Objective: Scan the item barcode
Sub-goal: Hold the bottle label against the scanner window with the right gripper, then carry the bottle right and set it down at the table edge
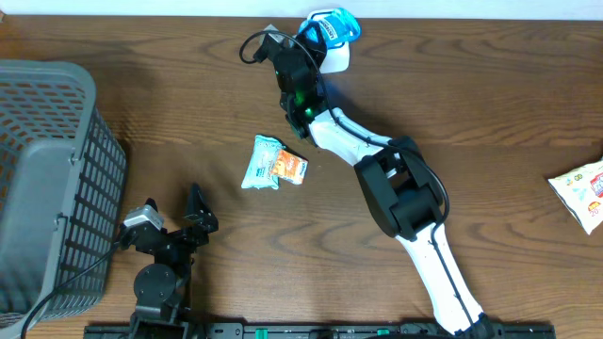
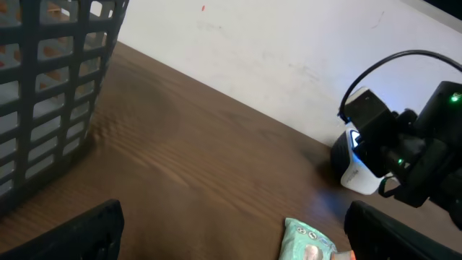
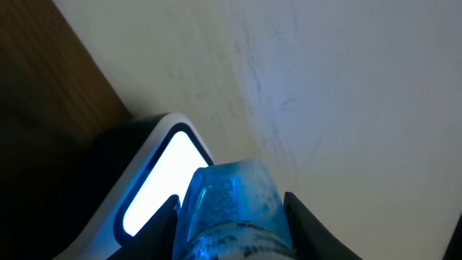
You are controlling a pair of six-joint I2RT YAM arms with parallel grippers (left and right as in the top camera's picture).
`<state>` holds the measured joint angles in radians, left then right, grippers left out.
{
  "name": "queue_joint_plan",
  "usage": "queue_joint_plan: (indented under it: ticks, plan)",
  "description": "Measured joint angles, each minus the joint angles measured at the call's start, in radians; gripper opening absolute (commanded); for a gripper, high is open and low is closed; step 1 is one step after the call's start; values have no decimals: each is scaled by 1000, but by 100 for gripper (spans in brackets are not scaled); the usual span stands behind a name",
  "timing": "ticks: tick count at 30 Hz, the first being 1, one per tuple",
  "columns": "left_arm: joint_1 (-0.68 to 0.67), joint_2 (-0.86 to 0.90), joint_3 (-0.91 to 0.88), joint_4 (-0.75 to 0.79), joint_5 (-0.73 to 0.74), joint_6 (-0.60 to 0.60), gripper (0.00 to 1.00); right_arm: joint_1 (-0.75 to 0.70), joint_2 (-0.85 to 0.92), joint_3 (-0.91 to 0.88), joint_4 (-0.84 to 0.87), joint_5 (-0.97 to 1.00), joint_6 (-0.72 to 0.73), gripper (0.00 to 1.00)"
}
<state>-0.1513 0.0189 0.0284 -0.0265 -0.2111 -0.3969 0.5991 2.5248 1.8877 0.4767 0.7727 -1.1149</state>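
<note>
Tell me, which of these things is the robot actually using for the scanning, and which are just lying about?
In use: blue item, held in the right tool; the glowing scanner it faces.

Lying about: green packet and orange packet mid-table; another packet at the right edge; grey basket; left tool, open and empty.

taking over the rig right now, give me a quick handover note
Left tool: open, empty, raised over the table near the basket.
Right tool: shut on the blue item, holding it up against the lit scanner at the table's far edge.
Two snack packets lie mid-table, and another packet is at the right edge.
Done: blue item is picked up and at the scanner.
Left: can't tell if the scan registered, so confirm it and then set the item down.
</note>
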Motion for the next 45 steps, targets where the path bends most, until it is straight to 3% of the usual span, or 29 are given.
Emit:
queue_joint_plan:
  ticks: [9, 23, 39, 45]
  plan:
    - [0, 0, 0, 0, 0, 0, 98, 0, 0, 8, 14, 7, -54, 2]
    - [0, 0, 0, 0, 0, 0, 98, 0, 0, 8, 14, 7, -61, 12]
    - [0, 0, 0, 0, 0, 0, 98, 0, -1, 8, 9, 30, -95, 15]
    - [0, 0, 0, 0, 0, 0, 98, -18, -60, 8, -183, 68, -71, 15]
